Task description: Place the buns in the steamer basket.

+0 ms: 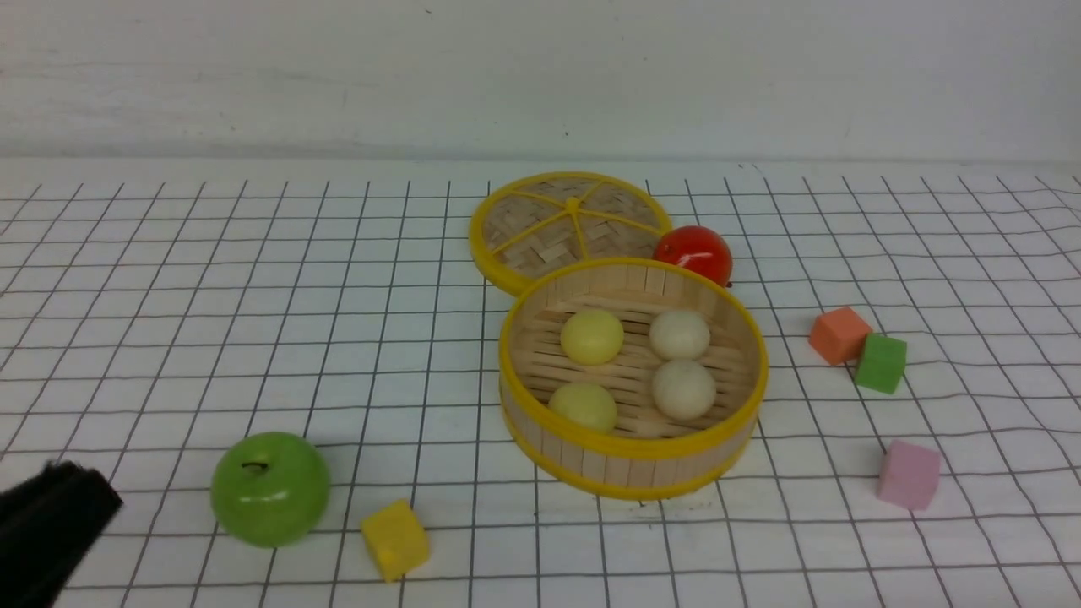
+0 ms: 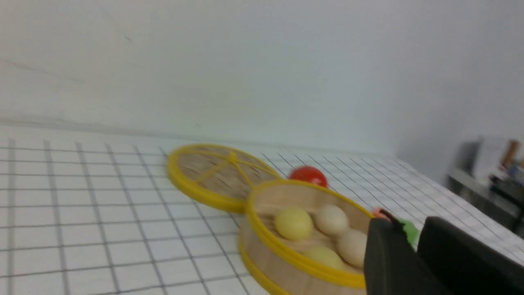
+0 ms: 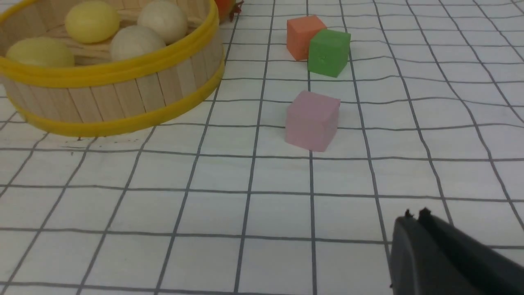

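Left gripper (image 2: pixel 413 246): nearest camera, low left corner, narrow gap between fingers, nothing held
Right gripper (image 3: pixel 414 215): fingers clenched, empty
Steamer basket (image 1: pixel 629 452): centre of table, lid (image 1: pixel 567 221) touching behind
Buns (image 1: pixel 593 336): all four inside basket
Risk: arm swing on retreat clipping basket wall, tipping buns out; green apple (image 1: pixel 270 488) near left arm

We see a lab-style test bench: a white grid-lined tablecloth (image 1: pixel 253 279) against a bare white wall (image 1: pixel 540 76), with a blurred equipment shelf (image 2: pixel 487 184) off to one side.
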